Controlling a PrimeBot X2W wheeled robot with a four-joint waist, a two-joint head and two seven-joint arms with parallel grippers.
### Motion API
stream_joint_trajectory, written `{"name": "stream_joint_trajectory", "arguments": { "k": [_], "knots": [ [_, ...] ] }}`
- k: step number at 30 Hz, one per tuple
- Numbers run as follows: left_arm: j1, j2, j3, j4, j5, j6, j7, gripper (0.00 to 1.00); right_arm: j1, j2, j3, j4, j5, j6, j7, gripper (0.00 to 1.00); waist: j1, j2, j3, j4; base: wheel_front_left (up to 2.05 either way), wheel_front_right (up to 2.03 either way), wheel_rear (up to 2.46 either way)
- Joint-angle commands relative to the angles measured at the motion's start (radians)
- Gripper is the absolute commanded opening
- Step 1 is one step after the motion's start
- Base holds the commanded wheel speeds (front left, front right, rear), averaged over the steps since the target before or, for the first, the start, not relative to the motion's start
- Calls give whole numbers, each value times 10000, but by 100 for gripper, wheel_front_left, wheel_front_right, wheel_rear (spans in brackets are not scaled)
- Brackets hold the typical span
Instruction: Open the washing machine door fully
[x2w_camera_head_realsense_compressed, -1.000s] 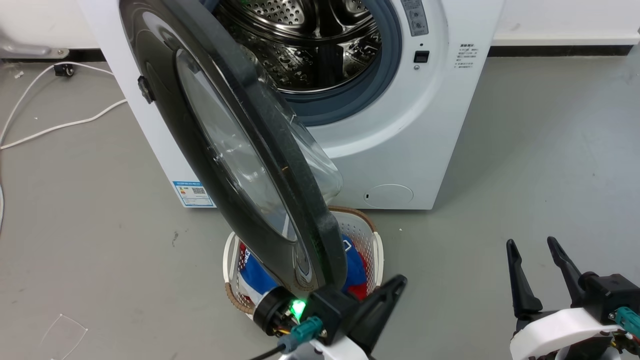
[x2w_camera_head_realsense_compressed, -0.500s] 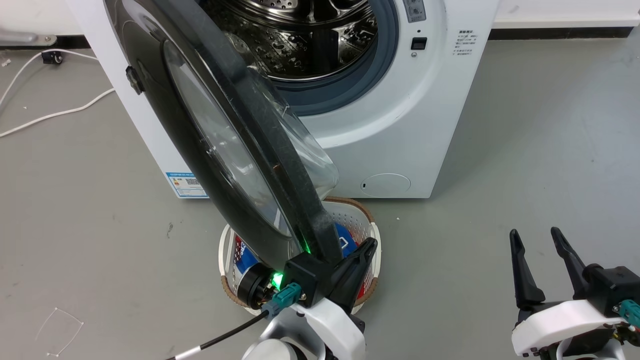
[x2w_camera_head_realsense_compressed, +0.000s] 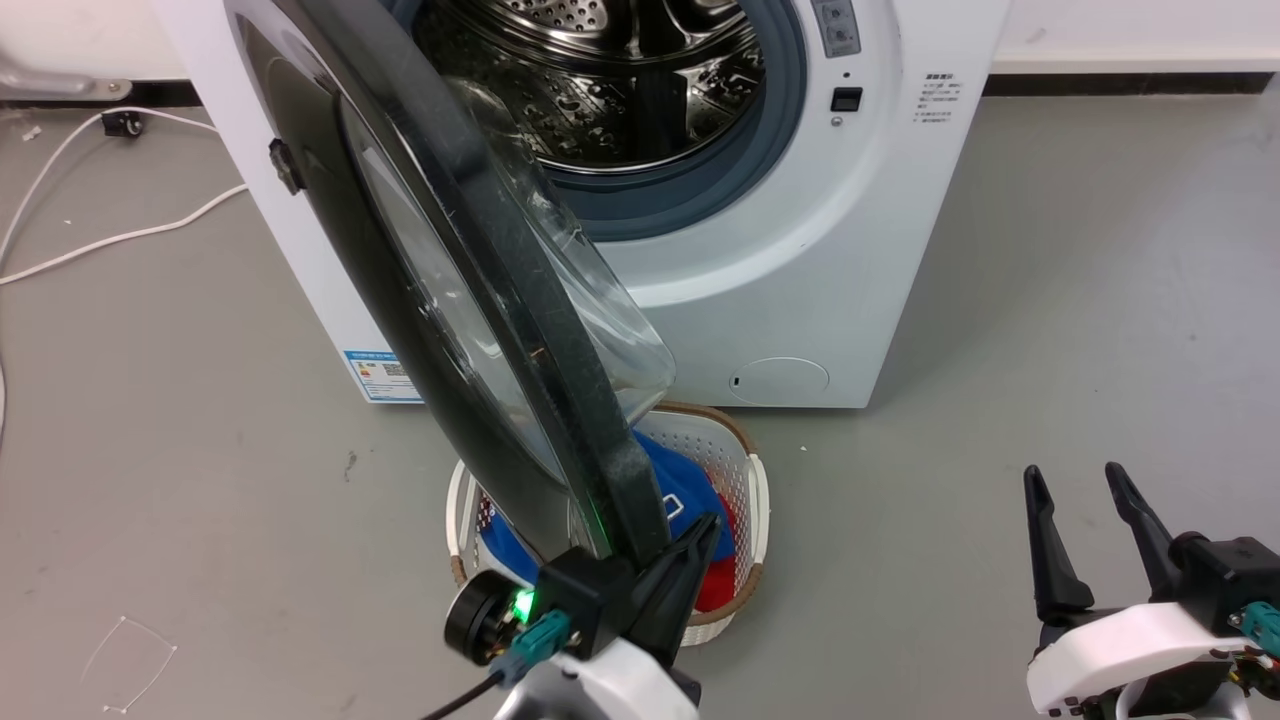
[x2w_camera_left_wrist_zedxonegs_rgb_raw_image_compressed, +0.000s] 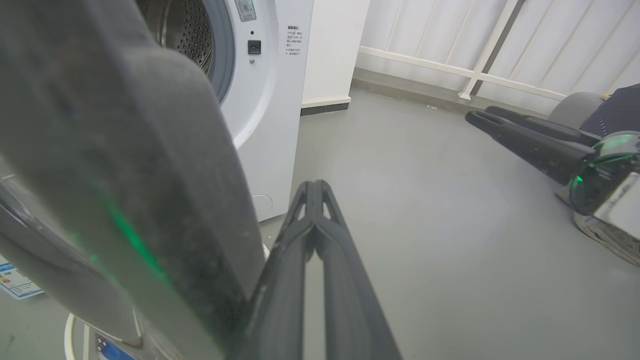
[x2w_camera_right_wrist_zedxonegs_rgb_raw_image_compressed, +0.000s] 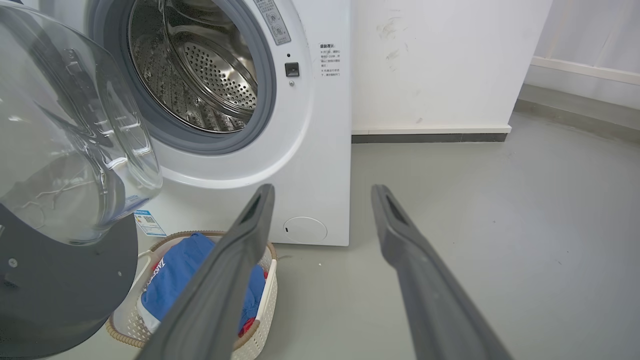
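Left pincer (x2w_camera_head_realsense_compressed: 703, 532), head view: one dark finger visible, lying against the lower rim of the washing machine door (x2w_camera_head_realsense_compressed: 420, 300); its spread could not be judged from this angle. Right pincer (x2w_camera_head_realsense_compressed: 1075, 482): fingers moderately apart, holding nothing, well apart from the door, above the grey floor (x2w_camera_head_realsense_compressed: 1050, 300). Door: one, round, glossy black, with a bulging clear glass bowl. It was swung out from the left side of the white washing machine (x2w_camera_head_realsense_compressed: 800, 280) and stood over one white laundry basket (x2w_camera_head_realsense_compressed: 757, 490) of blue and red cloth. One steel drum (x2w_camera_head_realsense_compressed: 620, 80), exposed.

Left wrist view: left pincer (x2w_camera_left_wrist_zedxonegs_rgb_raw_image_compressed: 313, 186) closed, fingertips together, gripping nothing; the door (x2w_camera_left_wrist_zedxonegs_rgb_raw_image_compressed: 150, 175) touched its left flank with its rim. Right pincer (x2w_camera_left_wrist_zedxonegs_rgb_raw_image_compressed: 480, 119) showed at the far right.

Right wrist view: right pincer (x2w_camera_right_wrist_zedxonegs_rgb_raw_image_compressed: 322, 190) wide, empty. Door (x2w_camera_right_wrist_zedxonegs_rgb_raw_image_compressed: 65, 150) at left, its glass bowl facing the drum (x2w_camera_right_wrist_zedxonegs_rgb_raw_image_compressed: 200, 75); basket (x2w_camera_right_wrist_zedxonegs_rgb_raw_image_compressed: 272, 280) below.
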Motion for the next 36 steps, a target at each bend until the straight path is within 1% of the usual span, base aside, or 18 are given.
{"name": "stream_joint_trajectory", "arguments": {
  "k": [1, 5, 11, 17, 23, 24, 32, 36],
  "knots": [
    [191, 217, 161, -166, -6, 175, 2, 0, -18, 25, -42, 25, 81, -3, -64, 100, 0, 0, -37, 67, 0, 0, 0],
    [653, 467, 382, -705, -67, 483, 37, 0, 107, 25, -101, 67, 92, -3, -41, 100, 0, 0, -144, 248, 0, 0, 0],
    [1220, 748, 602, -1329, -129, 829, 97, 0, 214, 25, -153, 37, 96, -3, 10, 100, 0, 0, -224, 574, 0, 0, 0],
    [1706, 838, 647, -1925, -118, 1090, 15, 0, 267, 25, -143, -96, 18, -3, 72, 100, 0, 0, -164, 1060, 0, 0, 0],
    [1942, 867, 748, -2212, -82, 1319, -187, 0, 268, 25, -191, -246, -25, -3, 133, 100, 0, 0, -35, 1790, 0, 0, 0],
    [1942, 867, 748, -2212, -82, 1319, -187, 0, 268, 25, -191, -246, -25, -3, 133, 100, 0, 0, -35, 1790, 0, 0, 0],
    [2020, 769, 583, -2503, 101, 1420, -500, 0, 178, 20, -392, -378, -117, -3, 281, 100, 0, 0, 126, 2937, 0, 0, 0],
    [2147, 708, 669, -2499, -17, 1581, -561, 0, 116, 22, -457, -421, -162, -3, 287, 100, 0, 0, 165, 3450, 0, 0, 0]
  ]
}}
